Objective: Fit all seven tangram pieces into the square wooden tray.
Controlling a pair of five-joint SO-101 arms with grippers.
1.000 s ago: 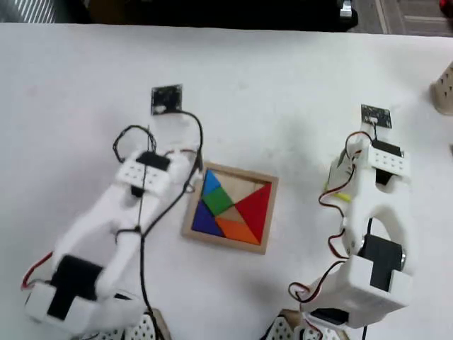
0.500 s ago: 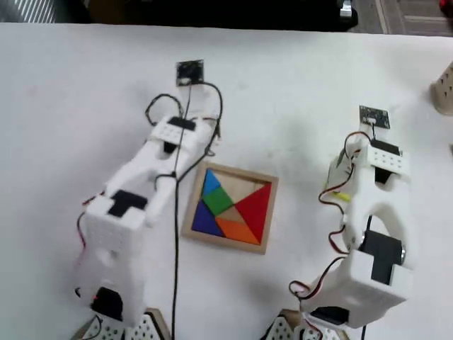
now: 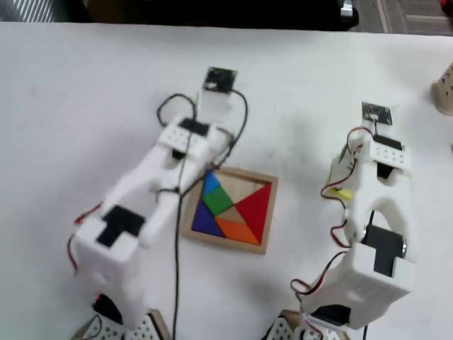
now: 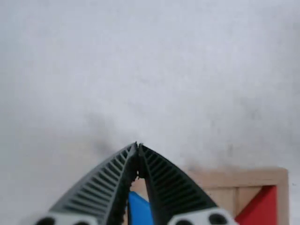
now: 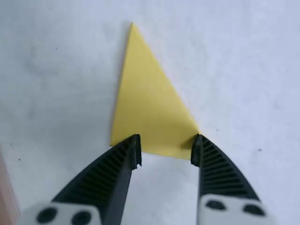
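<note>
The white table [image 3: 85, 85] spreads under both arms. The square wooden tray [image 3: 244, 173] lies just behind the tips of the left claw [image 4: 137, 146], whose ribbed jaws are pressed together on nothing, over bare table beside the tray's corner. In the tray, a red triangle [image 3: 255, 205], an orange piece [image 3: 237, 230], a dark blue triangle [image 3: 204, 219], a green square [image 3: 218, 200] and a light blue piece [image 3: 210, 183] sit packed together. A flat yellow triangle [image 5: 150, 108] lies on the table outside the tray, its short edge between the spread tips of the right claw [image 5: 165, 140], which stands open and grips nothing.
</note>
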